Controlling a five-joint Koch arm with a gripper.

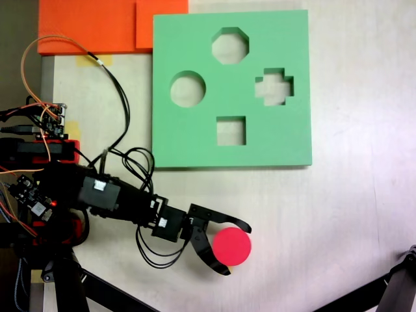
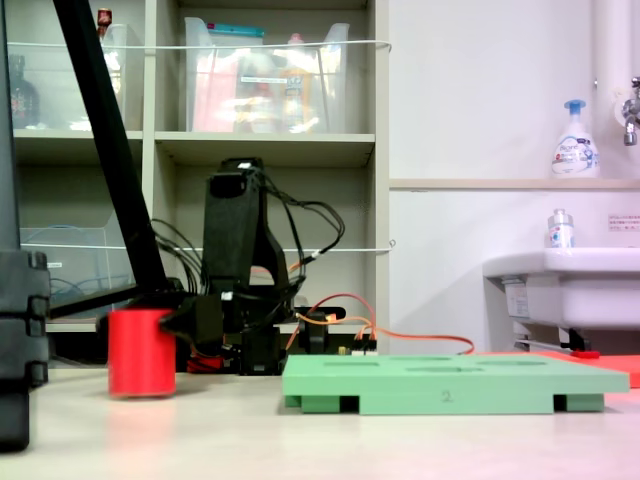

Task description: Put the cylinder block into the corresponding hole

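The gripper (image 1: 237, 249) lies low over the pale table (image 1: 338, 221) with its two black jaws spread around the cylinder block (image 1: 232, 246), one on each side; whether they press on it cannot be told. The red block (image 2: 141, 352) stands upright on the table, near the front edge in the overhead fixed view, apart from the green board (image 1: 195, 140). The corresponding hole (image 1: 188, 89) sits at the board's left, with an octagonal cutout (image 1: 230, 45), a cross cutout (image 1: 273, 86) and a square cutout (image 1: 231, 130) around it. Orange foam sheets (image 1: 97, 26) lie at the far left corner. Behind stand shelves (image 2: 260, 145), a sink (image 2: 565, 285) and a soap bottle (image 2: 575, 140).
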